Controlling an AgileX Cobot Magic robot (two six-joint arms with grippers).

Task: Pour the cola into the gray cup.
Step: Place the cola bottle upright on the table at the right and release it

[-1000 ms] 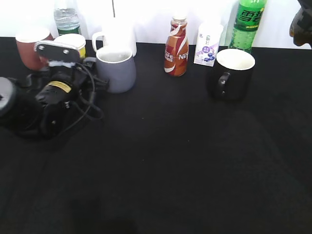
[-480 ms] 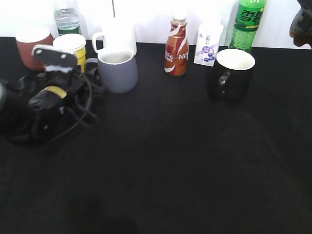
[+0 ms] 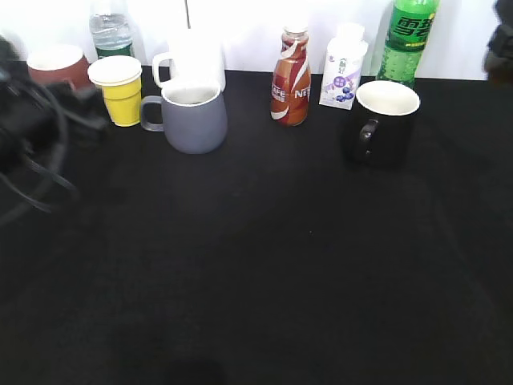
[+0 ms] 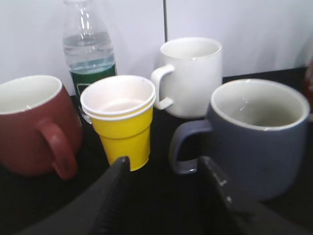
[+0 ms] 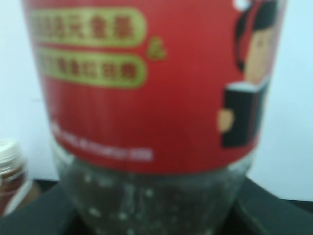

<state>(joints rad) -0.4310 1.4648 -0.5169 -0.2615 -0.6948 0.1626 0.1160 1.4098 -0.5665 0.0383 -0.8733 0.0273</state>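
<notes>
The gray cup (image 3: 192,117) stands upright at the back left of the black table, handle to the left, white inside with no liquid showing. In the left wrist view the cup (image 4: 259,134) is at the right, its handle just beyond my fingertips. My left gripper (image 4: 164,169) is open and holds nothing; in the exterior view it (image 3: 90,112) is blurred at the far left, apart from the cup. The cola bottle (image 5: 151,83) fills the right wrist view, red label above dark liquid, between my jaws. My right gripper (image 3: 501,44) is at the top right edge.
Along the back stand a red mug (image 3: 56,66), a yellow paper cup (image 3: 120,88), a water bottle (image 3: 110,30), a white mug (image 3: 192,58), a small coffee bottle (image 3: 290,76), a white carton (image 3: 343,68), a green soda bottle (image 3: 407,40) and a black mug (image 3: 381,120).
My left arm has drawn back to the left, away from the gray cup's handle, uncovering the yellow cup. The gray cup stays in place. The right arm has hardly moved.
</notes>
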